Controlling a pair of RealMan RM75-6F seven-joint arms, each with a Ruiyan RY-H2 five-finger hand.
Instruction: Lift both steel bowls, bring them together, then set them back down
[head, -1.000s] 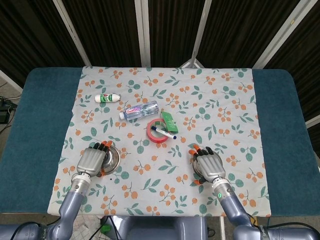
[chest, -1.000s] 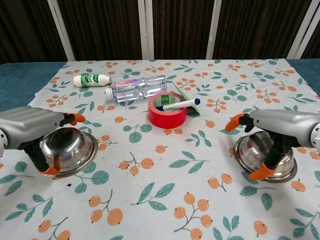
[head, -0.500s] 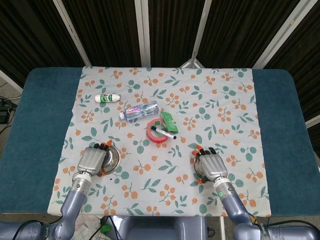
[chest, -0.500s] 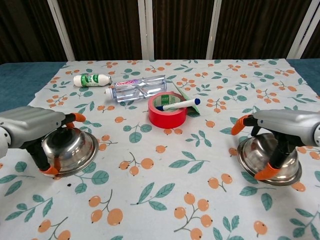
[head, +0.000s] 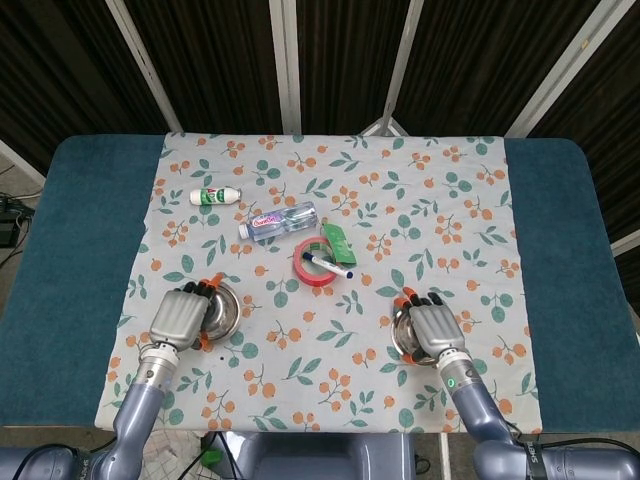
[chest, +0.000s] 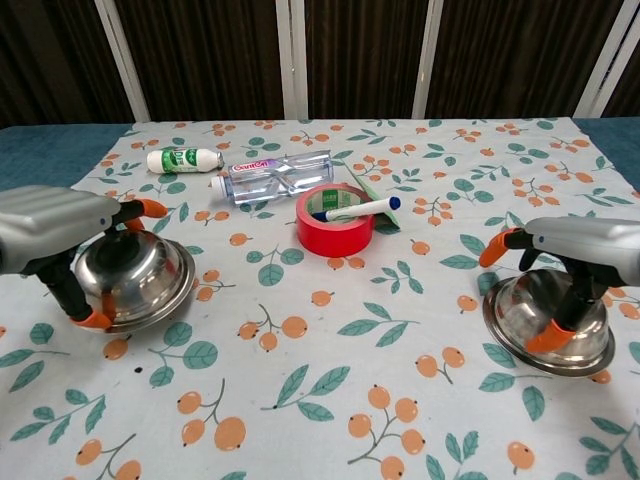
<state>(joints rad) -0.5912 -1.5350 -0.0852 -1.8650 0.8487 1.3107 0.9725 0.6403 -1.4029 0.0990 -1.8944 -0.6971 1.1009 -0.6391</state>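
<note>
- Steel bowls sit at the near edge of the flowered cloth (head: 420, 200), one on each side, both upside down, only the left one gripped.
- Left hand (chest: 55, 235) is wrapped over the left bowl (chest: 135, 280), its orange fingertips (chest: 97, 318) curled around the rim; in the chest view the bowl looks raised off the cloth and tilted.
- Right hand (chest: 580, 250) is open over the right bowl (chest: 545, 320), not gripping it; I cannot tell whether this bowl's edge touches the cloth.
- Between and behind them stands a red tape roll (chest: 337, 222) with a marker (chest: 362, 209) resting across it.
- Further back lie a clear water bottle (chest: 278, 175) and a small white bottle (chest: 183, 160), both on their sides.
</note>
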